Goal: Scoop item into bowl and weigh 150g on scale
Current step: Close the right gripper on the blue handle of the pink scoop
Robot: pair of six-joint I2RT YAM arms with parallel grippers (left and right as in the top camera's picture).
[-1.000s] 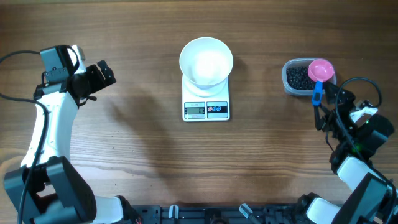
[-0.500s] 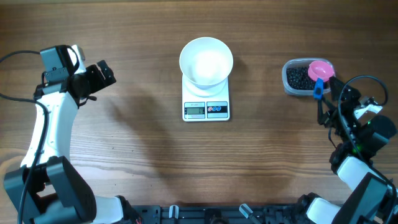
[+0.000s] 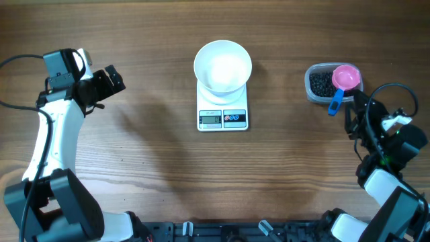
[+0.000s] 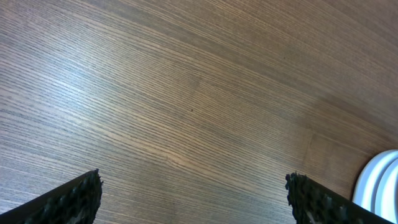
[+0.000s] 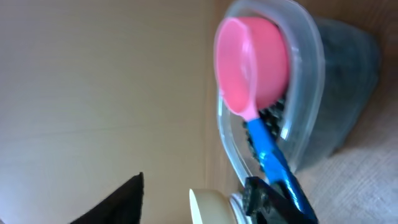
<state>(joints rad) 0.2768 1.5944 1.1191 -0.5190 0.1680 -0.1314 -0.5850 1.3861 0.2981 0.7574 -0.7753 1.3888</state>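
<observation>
Two grippers are in view, and neither holds anything. The left gripper has its jaws spread wide. Only the ridged black tips of its fingers show, cut off at the lower corners of its wrist view. Between them lies nothing but the brown wooden table. Far out past one jaw, a curved sliver of the round white bowl shows at the frame edge.

The right gripper has its jaws partly apart. In its wrist view one finger is a blurred dark wedge at the bottom. The other is a dark block just beside the blue handle of the pink plastic scoop. The handle lies at that finger, not between the two, and I cannot tell whether they touch. Straight ahead of these jaws, the scoop's cup sits inside the clear rounded-rectangular plastic tub. The tub holds the tiny round black beads, which the scoop and the cloudy wall mostly hide up close. A pale rounded shape in the gap between the jaws is cropped and too blurred to name.

The bowl sits on the small white rectangular digital kitchen scale, between the two grippers and well apart from both. The scale's display is too small to read.
</observation>
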